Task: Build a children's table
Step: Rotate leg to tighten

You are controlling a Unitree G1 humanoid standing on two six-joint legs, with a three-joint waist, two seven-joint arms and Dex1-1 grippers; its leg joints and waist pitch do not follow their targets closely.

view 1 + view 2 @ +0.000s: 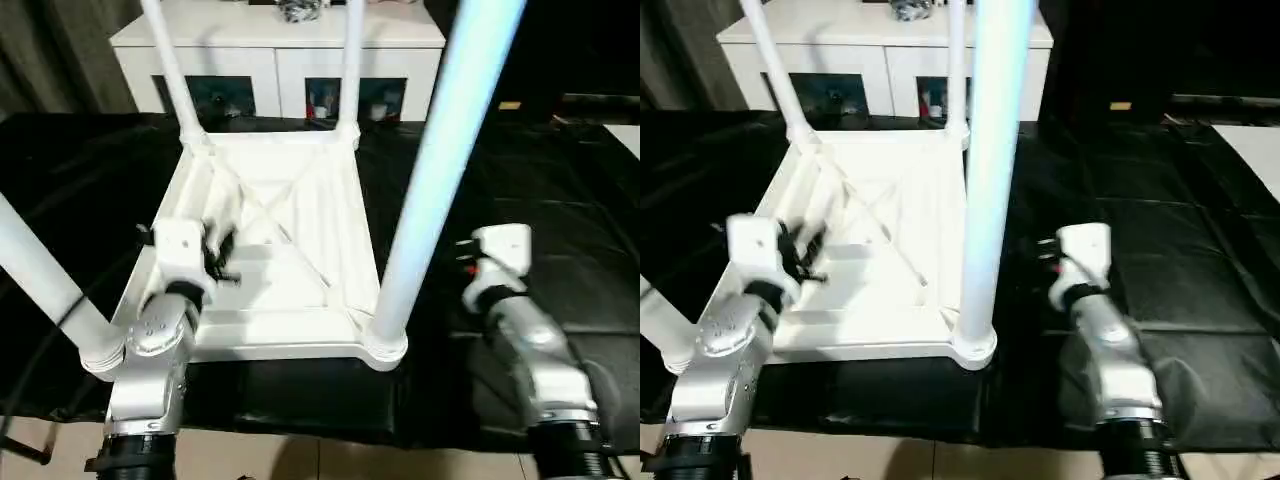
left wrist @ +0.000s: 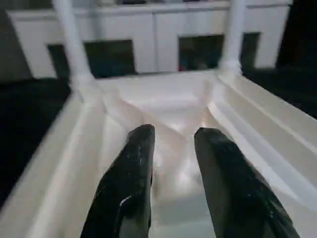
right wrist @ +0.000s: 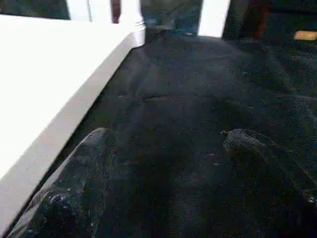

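- The children's table (image 1: 290, 250) lies upside down on the black-draped surface (image 1: 540, 180), in front of a white cabinet (image 1: 280, 50); all four legs (image 1: 440, 170) stand in their corner sockets
- Left hand (image 2: 171, 188) released, hovering over the ribbed underside, grasping nothing
- Right hand (image 3: 168, 173) released beside the table's edge, empty
- Judged: assembly looks near done; turning it upright remains

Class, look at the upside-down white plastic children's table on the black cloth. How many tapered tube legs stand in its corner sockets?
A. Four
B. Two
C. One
A: a white tapered tube leg rises from each corner socket of the overturned white plastic table, four in all.
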